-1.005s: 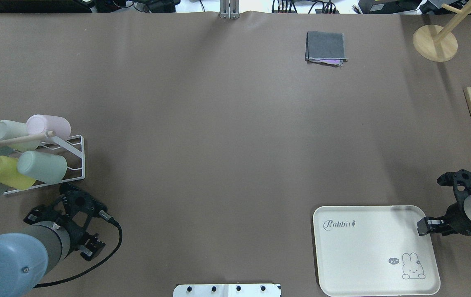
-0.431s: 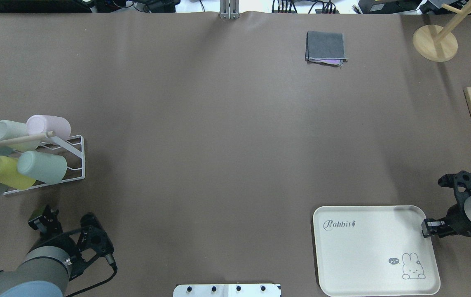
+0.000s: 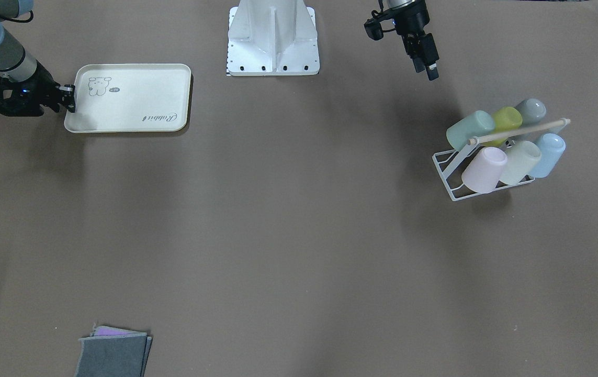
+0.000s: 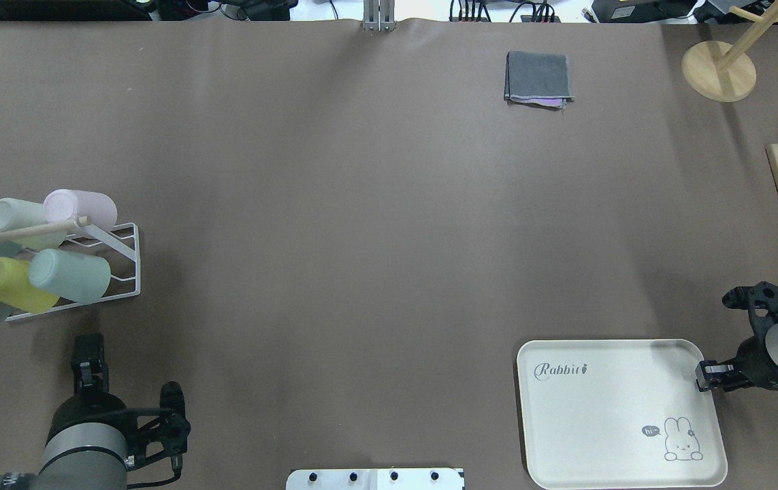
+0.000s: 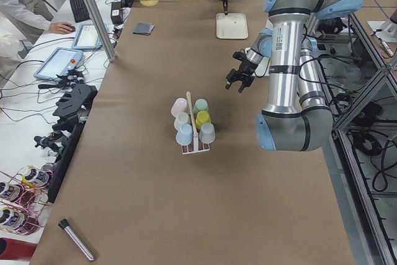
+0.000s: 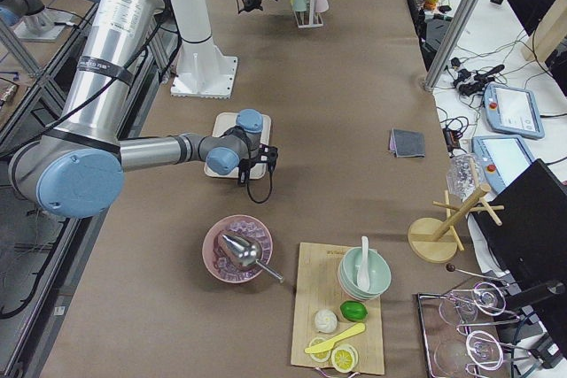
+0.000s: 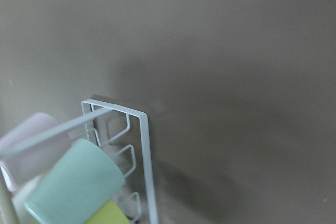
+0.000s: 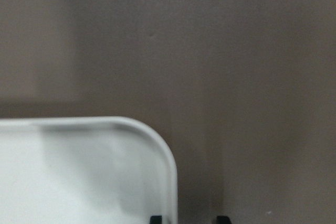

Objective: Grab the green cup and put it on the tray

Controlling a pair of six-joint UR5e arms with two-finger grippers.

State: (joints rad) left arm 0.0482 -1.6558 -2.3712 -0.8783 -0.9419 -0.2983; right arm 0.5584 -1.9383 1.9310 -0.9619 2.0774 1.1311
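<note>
One green cup (image 4: 70,275) sits racked just beyond the open left gripper (image 4: 87,354).

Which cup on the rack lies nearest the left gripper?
The mint green cup, at the rack's near corner beside the yellow-green cup; the left gripper hangs close to it.

I'm working in a robotics lab; a brown-covered worktop (image 5: 186,203) fills the frame; at the left, a side bench holds teach pendants (image 5: 59,63), a keyboard (image 5: 79,7) and loose cables.
</note>
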